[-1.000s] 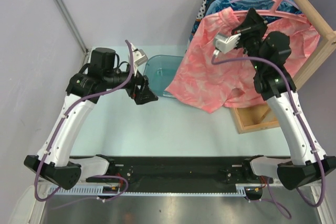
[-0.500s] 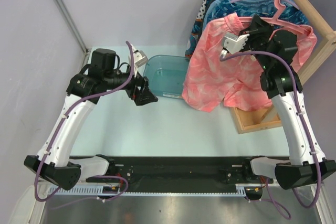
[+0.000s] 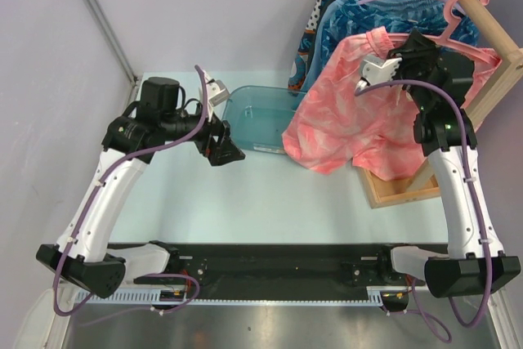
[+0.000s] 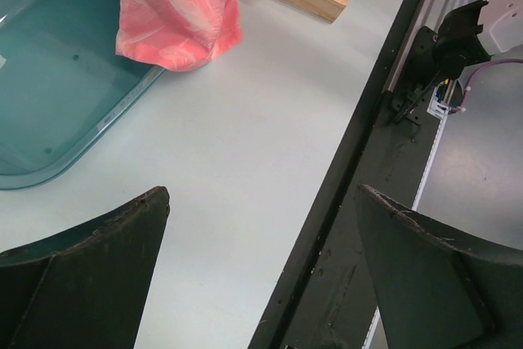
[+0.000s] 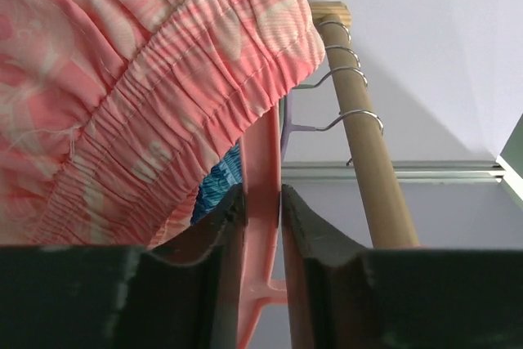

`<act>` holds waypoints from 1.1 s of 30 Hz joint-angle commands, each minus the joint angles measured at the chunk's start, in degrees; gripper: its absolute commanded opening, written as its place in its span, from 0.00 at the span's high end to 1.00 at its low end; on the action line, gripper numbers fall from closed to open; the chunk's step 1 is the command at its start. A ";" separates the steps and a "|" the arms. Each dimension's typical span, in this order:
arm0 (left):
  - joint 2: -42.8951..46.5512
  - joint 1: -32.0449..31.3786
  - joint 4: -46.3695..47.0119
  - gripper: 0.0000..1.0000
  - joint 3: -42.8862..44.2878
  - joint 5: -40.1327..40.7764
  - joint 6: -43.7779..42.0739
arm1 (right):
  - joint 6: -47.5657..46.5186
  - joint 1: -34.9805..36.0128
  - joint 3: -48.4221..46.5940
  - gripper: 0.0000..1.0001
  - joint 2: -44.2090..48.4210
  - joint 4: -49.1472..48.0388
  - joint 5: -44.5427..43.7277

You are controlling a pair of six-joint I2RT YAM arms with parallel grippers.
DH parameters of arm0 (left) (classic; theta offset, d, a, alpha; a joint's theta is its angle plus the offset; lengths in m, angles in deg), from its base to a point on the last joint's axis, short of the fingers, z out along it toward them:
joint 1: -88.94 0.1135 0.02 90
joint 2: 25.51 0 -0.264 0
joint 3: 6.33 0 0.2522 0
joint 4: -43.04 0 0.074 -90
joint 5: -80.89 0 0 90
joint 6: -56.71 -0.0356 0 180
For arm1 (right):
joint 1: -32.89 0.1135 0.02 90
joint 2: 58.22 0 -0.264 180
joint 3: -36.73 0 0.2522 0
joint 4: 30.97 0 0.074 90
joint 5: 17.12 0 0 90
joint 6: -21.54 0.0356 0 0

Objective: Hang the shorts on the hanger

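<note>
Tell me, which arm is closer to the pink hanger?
Right. The right end effector is clamped on the hanger; the left end effector hovers far off beside the teal tub.

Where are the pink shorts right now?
In the top view, the shorts hang on the right, draped over the pink hanger that the right tool grips, just beside the wooden rail.

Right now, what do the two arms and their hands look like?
The left arm and right arm are alike: white shells, black joints and bases, a purple cable looping along each. The left hand and right hand have dark, broad fingers behind a white wrist block.
</note>
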 commanded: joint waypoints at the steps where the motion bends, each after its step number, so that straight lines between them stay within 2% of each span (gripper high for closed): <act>1: 0.39 0.38 -0.45 0.00 0.12 -0.69 1.29 | -2.39 0.71 -0.13 0.53 3.38 -0.68 0.61; 2: 0.22 0.29 -0.37 0.00 -0.06 -0.70 1.38 | -2.56 2.02 0.14 0.41 3.82 0.46 0.26; 3: 0.22 0.47 0.07 0.00 -0.50 -0.78 1.64 | -2.57 2.73 0.31 0.37 4.95 1.08 -0.62; 4: 0.22 0.47 0.33 0.00 -0.76 -0.78 1.73 | -2.57 3.34 0.32 0.29 5.49 1.61 -1.06; 10: -0.31 3.10 0.95 0.00 -1.03 -2.45 3.49 | -2.21 11.86 2.77 0.09 10.75 8.20 -6.42; 12: -0.57 5.55 1.39 0.00 -1.03 -4.72 4.72 | -1.43 15.28 4.18 0.07 12.43 10.74 -8.70; 14: -0.84 7.92 1.74 0.00 -1.03 -5.79 5.86 | 1.47 20.91 4.80 0.00 14.71 13.37 -12.04; 15: -0.75 8.63 2.09 0.00 -0.94 -5.53 6.04 | 2.87 24.84 5.23 0.00 15.42 14.26 -14.57; 18: -0.58 12.22 2.01 0.00 -0.68 -6.40 6.92 | 15.32 31.45 5.33 0.00 17.00 17.34 -20.29; 19: -0.49 13.46 1.75 0.00 -0.68 -7.10 7.09 | 22.50 35.74 5.33 0.00 17.35 19.87 -21.27; 21: -0.40 17.24 0.09 0.00 -0.85 -8.95 6.22 | 31.32 38.76 5.33 0.00 17.97 21.73 -21.37; 22: -0.23 18.39 -0.80 0.00 -0.85 -9.48 4.04 | 35.19 38.07 5.59 0.00 18.15 23.13 -19.98; 23: 0.21 19.96 -1.59 0.00 -1.03 -9.31 2.89 | 44.36 36.33 5.76 0.00 18.58 23.49 -15.70; 26: 2.84 21.38 -3.09 0.00 -3.39 -4.57 -0.81 | 57.93 30.87 7.08 0.00 19.20 26.13 -6.82; 30: 7.58 21.47 -2.22 0.00 -10.41 0.00 -2.83 | 68.06 26.48 10.50 0.00 21.48 28.16 0.86; 33: 11.80 21.47 -0.90 0.00 -15.16 3.76 -4.06 | 71.60 24.02 13.23 0.00 24.46 28.94 3.58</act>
